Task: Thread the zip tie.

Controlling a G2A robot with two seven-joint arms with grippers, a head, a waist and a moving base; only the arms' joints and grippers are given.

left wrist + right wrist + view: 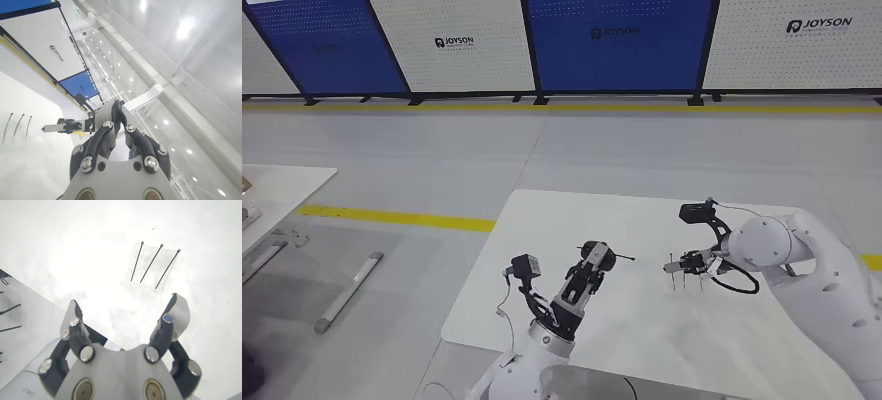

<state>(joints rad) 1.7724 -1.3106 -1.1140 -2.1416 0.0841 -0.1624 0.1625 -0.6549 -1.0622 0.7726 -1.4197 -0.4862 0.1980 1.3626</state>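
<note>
Zip ties [151, 263], three of them, lean side by side in a clear rack [146, 255] on the white surface [642, 330], right of centre in the top view; propped up like that, each is probably easier to pinch than one lying flat.

The right hand [125, 299] hangs just beside the rack with its fingers wide apart and nothing between them, placed as if to take a tie.

The left hand [118, 109] sits low in the middle of the top view, above the surface and tilted upward, with its fingers pressed together; a fourth tie [624, 258], as I read it, juts from the tip as a thin dark line toward the right hand, likely held out so the two hands can meet for threading.

That reading is unsure; in the left wrist view the closed pads hide whatever lies between them.

The rack's edges all but melt into the surface in the top view; the ties' heads sit at their upper ends, too small to show the slots.
</note>
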